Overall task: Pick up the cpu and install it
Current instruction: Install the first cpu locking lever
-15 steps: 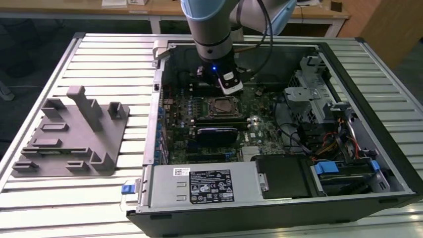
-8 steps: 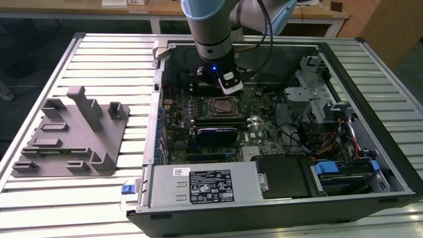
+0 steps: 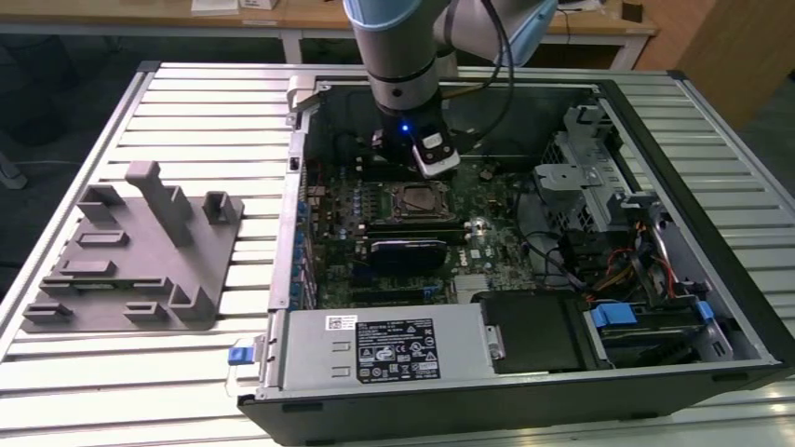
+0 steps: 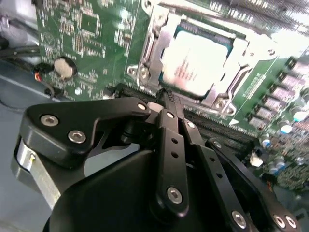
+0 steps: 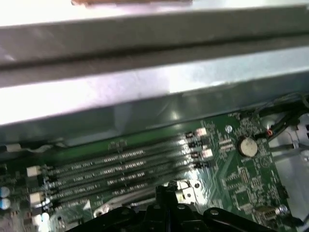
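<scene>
We read the cpu [image 4: 200,60] as already seated in the socket [image 4: 149,63] on the board [image 4: 87,29]; its pale metal top shows inside the metal frame in the second wrist view. In the exterior view we see the socket [image 3: 418,199] near the middle of the open case [image 3: 671,168], with the gripper [image 3: 431,166] hanging just above and behind it. So we judge the placing step done or nearly done, with the frame latch perhaps not closed; we cannot tell. The fingers [image 4: 166,104] look pressed together with nothing between them, tips just beside the socket's near edge, not touching the chip. In the first wrist view the memory slots [image 5: 116,169] lie past the gripper [image 5: 166,191]. The grey block [image 3: 137,251] sits on the table [image 3: 74,121], well apart.
</scene>
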Available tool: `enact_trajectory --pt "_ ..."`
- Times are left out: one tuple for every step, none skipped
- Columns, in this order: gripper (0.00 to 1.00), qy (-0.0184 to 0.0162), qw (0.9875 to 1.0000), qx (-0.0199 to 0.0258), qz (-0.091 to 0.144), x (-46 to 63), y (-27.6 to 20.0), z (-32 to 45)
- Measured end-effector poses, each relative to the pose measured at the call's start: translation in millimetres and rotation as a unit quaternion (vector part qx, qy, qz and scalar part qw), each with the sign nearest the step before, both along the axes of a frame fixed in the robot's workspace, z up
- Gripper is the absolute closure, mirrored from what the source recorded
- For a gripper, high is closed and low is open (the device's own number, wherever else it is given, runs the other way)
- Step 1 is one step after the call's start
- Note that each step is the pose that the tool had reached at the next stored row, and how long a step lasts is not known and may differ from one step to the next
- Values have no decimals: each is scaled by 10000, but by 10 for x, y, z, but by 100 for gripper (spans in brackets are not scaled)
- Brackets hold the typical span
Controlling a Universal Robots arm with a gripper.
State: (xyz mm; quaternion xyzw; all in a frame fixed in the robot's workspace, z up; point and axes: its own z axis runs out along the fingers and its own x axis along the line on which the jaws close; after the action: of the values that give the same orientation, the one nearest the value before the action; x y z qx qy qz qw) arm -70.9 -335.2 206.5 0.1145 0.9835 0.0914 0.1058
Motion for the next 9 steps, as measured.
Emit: enact_trajectory --pt "89 13 10000 -61 0 5 1 0" --pt "89 32 9999 -120 0 11 2 -1" --pt "89 55 9998 -177 0 15 3 -1" --pt "89 86 9997 -237 0 20 4 -1" --pt "89 122 9995 -285 0 25 5 -2" --pt "89 164 9993 -330 1 30 6 -2" --pt "89 214 9991 -372 2 35 6 -2" --pt "89 266 9988 -411 3 40 6 -3" --pt "89 317 9985 -450 4 45 6 -3"
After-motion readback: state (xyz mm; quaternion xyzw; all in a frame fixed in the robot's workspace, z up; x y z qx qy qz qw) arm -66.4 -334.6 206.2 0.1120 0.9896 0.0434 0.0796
